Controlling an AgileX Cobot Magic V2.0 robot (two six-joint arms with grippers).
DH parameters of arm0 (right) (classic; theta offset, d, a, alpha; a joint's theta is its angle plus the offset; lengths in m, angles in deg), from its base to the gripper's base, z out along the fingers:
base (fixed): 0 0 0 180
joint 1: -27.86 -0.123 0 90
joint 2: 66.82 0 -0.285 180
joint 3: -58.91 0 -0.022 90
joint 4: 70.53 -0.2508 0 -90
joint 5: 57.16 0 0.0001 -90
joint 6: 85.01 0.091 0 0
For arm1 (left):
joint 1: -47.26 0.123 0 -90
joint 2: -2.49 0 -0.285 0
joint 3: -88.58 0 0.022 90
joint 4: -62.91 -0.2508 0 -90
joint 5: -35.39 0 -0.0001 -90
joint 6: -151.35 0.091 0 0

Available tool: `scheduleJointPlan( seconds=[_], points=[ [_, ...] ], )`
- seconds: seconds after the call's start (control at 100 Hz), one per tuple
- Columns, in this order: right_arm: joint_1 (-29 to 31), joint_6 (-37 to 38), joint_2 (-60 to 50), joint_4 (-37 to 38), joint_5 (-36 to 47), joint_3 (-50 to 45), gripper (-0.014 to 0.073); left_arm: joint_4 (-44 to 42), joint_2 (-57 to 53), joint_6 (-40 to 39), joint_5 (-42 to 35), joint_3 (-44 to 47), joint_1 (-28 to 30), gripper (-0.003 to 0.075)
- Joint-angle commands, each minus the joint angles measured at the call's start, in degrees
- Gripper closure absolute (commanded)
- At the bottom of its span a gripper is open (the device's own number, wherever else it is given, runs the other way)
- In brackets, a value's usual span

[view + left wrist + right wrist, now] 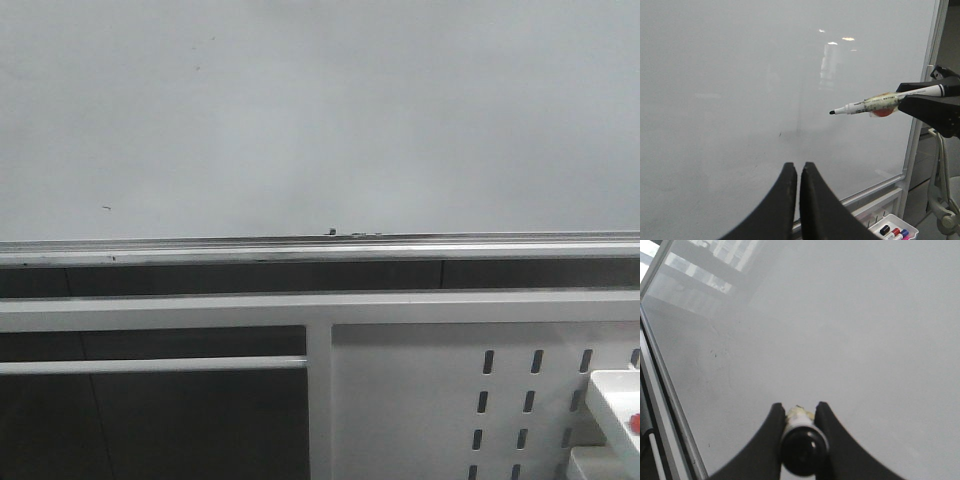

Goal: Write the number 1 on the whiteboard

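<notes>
A white metal frame (318, 306) crosses the lower half of the front view, with a slotted white panel (440, 400) at lower right, a thin horizontal bar (150, 366) at lower left, dark space behind, and a white tray's corner (612, 405) at the right edge.

Whiteboard (320, 110) smooth, glossy; rail (320, 250) silver metal; marker (880, 102) plastic.

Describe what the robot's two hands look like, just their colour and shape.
Both are matte black. The left hand has two broad fingers that curve and taper to narrow tips, smooth, with no markings visible. The right hand has the same black tapered fingers with rounded tips; from the left wrist view it looks like a dark wedge-shaped block. No cables show.
</notes>
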Motion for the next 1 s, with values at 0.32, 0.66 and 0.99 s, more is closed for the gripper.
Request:
scheduleJointPlan(
  seconds=[0.32, 0.66, 0.99],
  points=[
    [2.4, -0.6, 6.2, -1.1, 11.7, 1.5, 0.0643, 0.0, 0.5, -0.2, -3.3, -1.6, 0.1, 0.074],
    [2.6, -11.9, 9.0, -15.3, 17.8, 1.5, 0.0643, 0.0, 0.5, -0.2, -3.5, -1.6, 0.1, 0.074],
    [2.8, -11.9, 13.3, -15.4, 19.1, 1.5, 0.0643, 0.0, 0.5, -0.2, -3.5, -1.6, 0.1, 0.074]
  ],
)
